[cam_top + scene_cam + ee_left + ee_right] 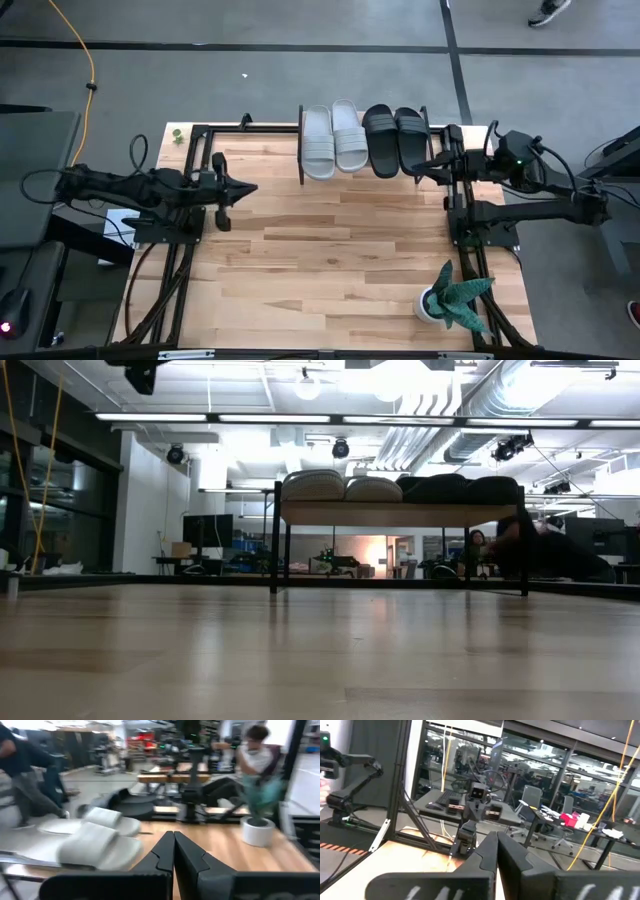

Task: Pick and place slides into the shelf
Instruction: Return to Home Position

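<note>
Four slides (pixel 349 135) are seen in the high view, laid side by side on the shelf (pixel 302 140) at the far edge of the surface (pixel 330 250). The two pale slides (pixel 318 145) are set on the shelf's left half and the two black slides (pixel 382 142) on its right half, each close against its neighbour. The left hand (pixel 249 187) is held over the left side of the surface, well apart from the shelf, pointed toward the middle. The right hand (pixel 417 168) is held just beside the shelf's right end, near the outer black slide, pointed left. A potted plant (pixel 450 295) is stood at the near right corner.

In the low view the shelf is shown raised on thin black legs, with the ends of all four slides lined along its board, pale at the left and black at the right. A dark blurred shape (pixel 540 545) is seen by the right leg; what it is cannot be told.

In the left wrist view the left hand's fingers are shown pressed together tip to tip, with nothing between them. The pale slides are seen beyond, the black ones behind them, and the plant's white pot farther off. Blurred people (pixel 252 752) are seen in the room.

In the right wrist view the right hand's fingers are likewise shown closed and empty. The left arm (pixel 470 820) is seen facing across the surface.
</note>
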Tool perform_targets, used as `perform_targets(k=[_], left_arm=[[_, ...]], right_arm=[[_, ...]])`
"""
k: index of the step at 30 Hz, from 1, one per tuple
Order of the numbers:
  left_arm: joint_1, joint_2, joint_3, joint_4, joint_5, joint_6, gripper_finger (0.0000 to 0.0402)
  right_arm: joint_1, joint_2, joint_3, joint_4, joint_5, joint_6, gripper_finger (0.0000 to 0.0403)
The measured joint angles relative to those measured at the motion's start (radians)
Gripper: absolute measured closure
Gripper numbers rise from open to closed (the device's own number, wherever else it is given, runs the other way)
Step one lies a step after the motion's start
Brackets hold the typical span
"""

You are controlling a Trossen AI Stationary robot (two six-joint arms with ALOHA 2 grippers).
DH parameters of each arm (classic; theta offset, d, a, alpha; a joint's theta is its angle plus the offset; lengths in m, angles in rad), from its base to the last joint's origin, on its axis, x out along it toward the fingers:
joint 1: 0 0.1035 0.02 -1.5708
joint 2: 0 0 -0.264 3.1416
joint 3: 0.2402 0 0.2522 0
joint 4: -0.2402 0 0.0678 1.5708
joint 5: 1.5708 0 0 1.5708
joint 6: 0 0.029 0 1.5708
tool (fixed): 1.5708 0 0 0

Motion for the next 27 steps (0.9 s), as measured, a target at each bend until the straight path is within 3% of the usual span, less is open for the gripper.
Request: perform_targets(k=[5, 9, 13, 21, 27], left_arm=[[0.182, 0.042, 0.001, 0.008, 0.077, -0.017, 0.0402], [0.363, 0.053, 0.001, -0.011, 0.293, -0.069, 0.0402], [0.474, 0.050, 0.001, -0.004, 0.458, -0.075, 0.0402], [0.510, -0.026, 0.001, -0.042, 0.515, -0.085, 0.0402], [0.510, -0.125, 0.001, -0.100, 0.515, -0.094, 0.0402]], right_arm=[[-0.023, 0.024, 0.000, 0.026, -0.041, 0.002, 0.0403], [-0.047, 0.020, 0.000, 0.019, -0.053, 0.003, 0.0403], [-0.065, 0.007, 0.000, -0.002, -0.072, 0.004, 0.0403], [-0.076, -0.107, -0.006, -0.046, -0.072, 0.011, 0.0403], [-0.076, -0.289, -0.158, 0.054, -0.069, 0.045, 0.0403]])
